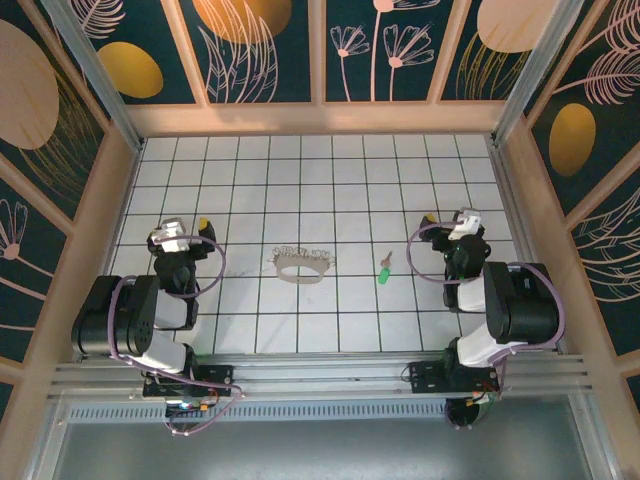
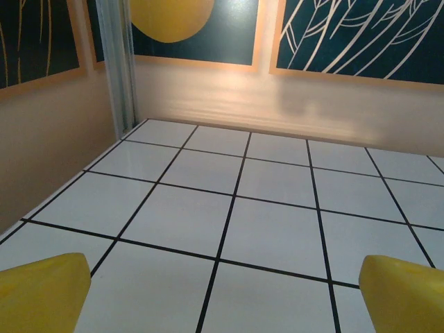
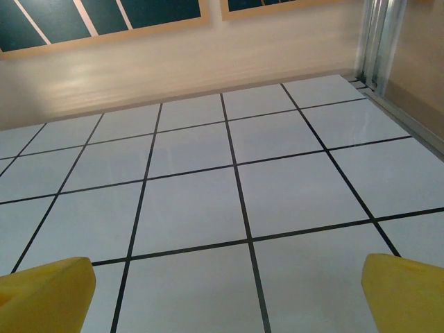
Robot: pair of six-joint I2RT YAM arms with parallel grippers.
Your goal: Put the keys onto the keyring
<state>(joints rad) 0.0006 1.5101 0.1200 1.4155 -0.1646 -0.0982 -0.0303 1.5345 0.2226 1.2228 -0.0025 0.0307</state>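
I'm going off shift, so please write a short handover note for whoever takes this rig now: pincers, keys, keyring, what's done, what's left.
Left pincer: open, empty, over bare tiles on the left.
Right pincer: open, empty, over bare tiles on the right.
Keyring: flat on the table, between the arms.
Silver keys: bunched at the ring's far edge; too small to tell whether any is threaded.
Green key: loose on the table, right of the ring, nearer the right arm.
Done: nothing visibly.
Left: thread the green key; check the silver ones.
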